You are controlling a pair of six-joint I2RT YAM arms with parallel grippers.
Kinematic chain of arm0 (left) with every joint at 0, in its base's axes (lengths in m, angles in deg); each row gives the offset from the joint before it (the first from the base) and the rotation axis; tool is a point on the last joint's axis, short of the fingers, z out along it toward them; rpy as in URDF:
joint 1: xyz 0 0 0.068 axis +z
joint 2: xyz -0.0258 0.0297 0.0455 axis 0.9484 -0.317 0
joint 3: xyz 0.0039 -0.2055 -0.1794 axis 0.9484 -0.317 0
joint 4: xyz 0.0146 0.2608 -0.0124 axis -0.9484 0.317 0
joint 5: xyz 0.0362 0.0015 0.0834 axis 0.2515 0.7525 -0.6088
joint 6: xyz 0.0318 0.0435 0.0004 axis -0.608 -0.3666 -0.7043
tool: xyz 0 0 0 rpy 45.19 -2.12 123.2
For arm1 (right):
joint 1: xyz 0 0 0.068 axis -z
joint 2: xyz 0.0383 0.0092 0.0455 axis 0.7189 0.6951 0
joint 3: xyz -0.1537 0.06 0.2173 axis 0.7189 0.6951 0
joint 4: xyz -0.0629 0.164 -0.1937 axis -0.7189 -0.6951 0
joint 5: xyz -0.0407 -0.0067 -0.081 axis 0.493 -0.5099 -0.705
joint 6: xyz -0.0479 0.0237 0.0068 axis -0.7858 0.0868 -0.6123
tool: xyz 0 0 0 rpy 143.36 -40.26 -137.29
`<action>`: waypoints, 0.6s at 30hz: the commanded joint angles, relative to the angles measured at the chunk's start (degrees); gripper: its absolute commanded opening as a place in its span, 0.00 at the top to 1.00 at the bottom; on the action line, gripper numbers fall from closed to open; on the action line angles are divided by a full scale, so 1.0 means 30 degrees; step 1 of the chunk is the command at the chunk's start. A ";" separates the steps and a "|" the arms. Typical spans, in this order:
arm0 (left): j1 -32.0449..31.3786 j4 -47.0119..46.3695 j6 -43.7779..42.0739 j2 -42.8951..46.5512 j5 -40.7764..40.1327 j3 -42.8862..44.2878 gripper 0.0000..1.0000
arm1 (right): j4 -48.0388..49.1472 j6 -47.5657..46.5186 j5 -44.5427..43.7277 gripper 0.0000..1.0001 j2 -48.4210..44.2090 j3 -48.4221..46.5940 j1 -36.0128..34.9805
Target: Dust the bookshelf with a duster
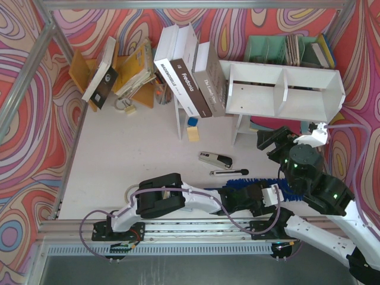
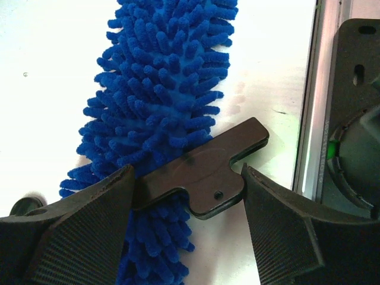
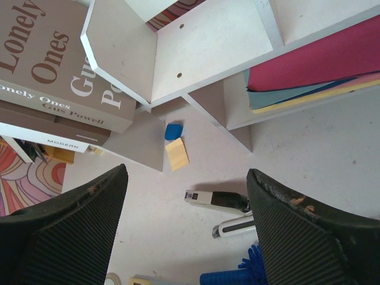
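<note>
The white bookshelf [image 1: 285, 89] stands at the back right; its underside and legs [image 3: 178, 59] fill the top of the right wrist view. The fluffy blue duster [image 1: 288, 187] lies flat on the table near the front edge. My left gripper [image 1: 264, 195] is low over the duster [image 2: 160, 89]. Its jaws [image 2: 187, 178] stand apart, the left finger against the fluff and bare table showing before the right finger. A flat black piece [image 2: 208, 163] lies across the duster between them. My right gripper [image 1: 268, 142] hovers open and empty [image 3: 187, 172] in front of the shelf.
A black stapler [image 1: 215, 159] and a white utility knife [image 1: 225, 173] lie mid-table. Large books [image 1: 190, 77] lean left of the shelf, beside a yellow rack [image 1: 127, 71]. A green organiser [image 1: 285, 47] stands behind. Coloured paper sheets [image 3: 309, 71] lie under the shelf. The frame rail [image 2: 309, 119] runs close by.
</note>
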 commanded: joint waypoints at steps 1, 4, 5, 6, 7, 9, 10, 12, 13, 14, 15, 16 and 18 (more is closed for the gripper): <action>0.0132 0.0741 0.0054 -0.0855 -0.0869 0.0298 0.33 | -0.0108 -0.0033 -0.0538 0.26 -0.0310 0.0177 0.0109; 0.0135 0.0712 0.0003 -0.0944 -0.1369 0.0299 0.32 | -0.0130 -0.0019 -0.0593 0.26 -0.0384 0.0211 0.0109; 0.0135 0.0671 0.0019 -0.0963 -0.1593 0.0296 0.33 | -0.0111 0.0008 -0.0602 0.26 -0.0427 0.0229 0.0109; 0.0183 0.0633 0.0032 -0.0962 -0.1764 0.0295 0.35 | -0.0086 0.0022 -0.0574 0.26 -0.0444 0.0278 0.0123; 0.0178 0.0595 0.0044 -0.0940 -0.1835 0.0295 0.37 | -0.0050 0.0024 -0.0545 0.26 -0.0472 0.0321 0.0111; 0.0193 0.0529 -0.0019 -0.0937 -0.1957 0.0267 0.41 | -0.0122 0.0126 -0.0562 0.25 -0.0477 0.0386 0.0109; 0.0194 0.0487 -0.0013 -0.0937 -0.2043 0.0266 0.43 | -0.0135 0.0165 -0.0565 0.25 -0.0490 0.0430 0.0109; 0.0194 0.0377 -0.0026 -0.0915 -0.2126 0.0197 0.48 | -0.0144 0.0193 -0.0566 0.25 -0.0532 0.0476 0.0108; 0.0194 0.0327 -0.0040 -0.0894 -0.2156 0.0166 0.50 | -0.0138 0.0199 -0.0569 0.25 -0.0567 0.0463 0.0109; 0.0187 0.0245 -0.0067 -0.0832 -0.2189 0.0111 0.52 | -0.0137 0.0200 -0.0577 0.25 -0.0604 0.0450 0.0109; 0.0186 0.0155 -0.0056 -0.0759 -0.2190 0.0031 0.54 | -0.0137 0.0193 -0.0567 0.26 -0.0601 0.0427 0.0116; 0.0178 0.0000 -0.0076 -0.0680 -0.2230 -0.0108 0.55 | -0.0137 0.0199 -0.0595 0.25 -0.0594 0.0398 0.0109; 0.0192 -0.0327 -0.0087 -0.0443 -0.2330 -0.0358 0.57 | -0.0137 0.0142 -0.0637 0.25 -0.0593 0.0338 0.0109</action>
